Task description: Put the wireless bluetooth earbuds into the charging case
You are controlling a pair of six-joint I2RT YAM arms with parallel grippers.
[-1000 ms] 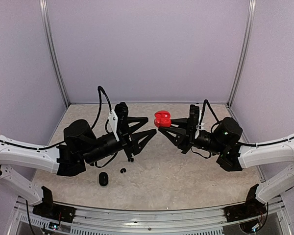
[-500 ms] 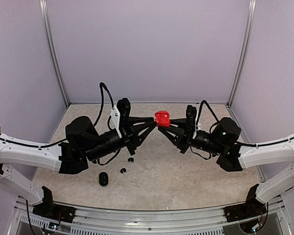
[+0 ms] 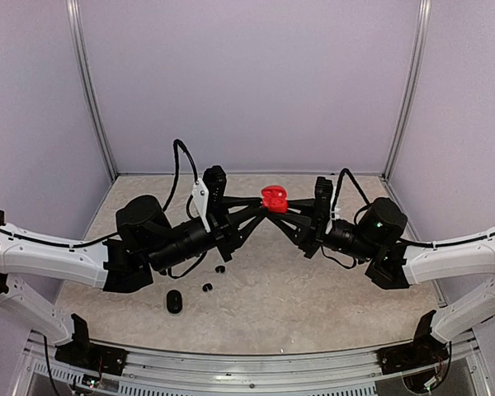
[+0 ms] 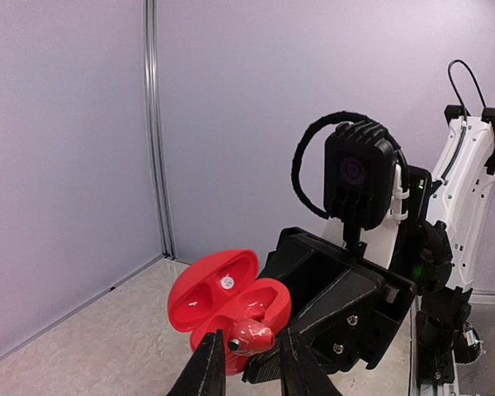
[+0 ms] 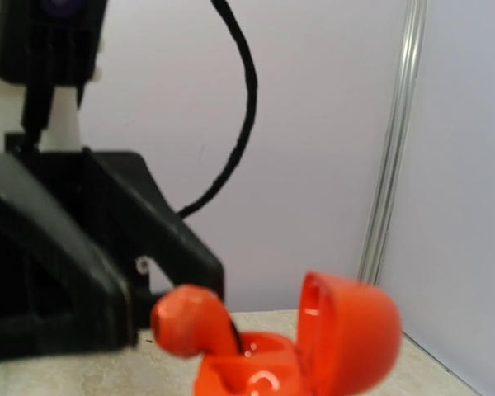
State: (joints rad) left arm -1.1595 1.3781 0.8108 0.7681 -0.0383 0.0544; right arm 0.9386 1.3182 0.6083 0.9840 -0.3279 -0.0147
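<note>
The red charging case (image 4: 219, 289) hangs open above the table, and my right gripper (image 3: 284, 208) is shut on its base. A red earbud (image 4: 252, 337) rests tilted on the case's front socket, also seen as the red earbud (image 5: 186, 322) beside the raised lid (image 5: 351, 330). My left gripper (image 4: 247, 340) straddles that bud, its fingertips close on either side with a thin gap showing at each. Two black earbuds (image 3: 207, 287) (image 3: 220, 269) lie on the table below the left arm.
A black case (image 3: 174, 301) lies shut near the front left of the table. Both arms meet tip to tip at mid-table (image 3: 272, 247). Lilac walls and metal posts (image 3: 91, 91) enclose the back and sides.
My left gripper has travelled right and upward to the red case, and its jaws have narrowed from wide open to close around the red earbud. The right gripper kept hold of the case, shifting slightly left.
</note>
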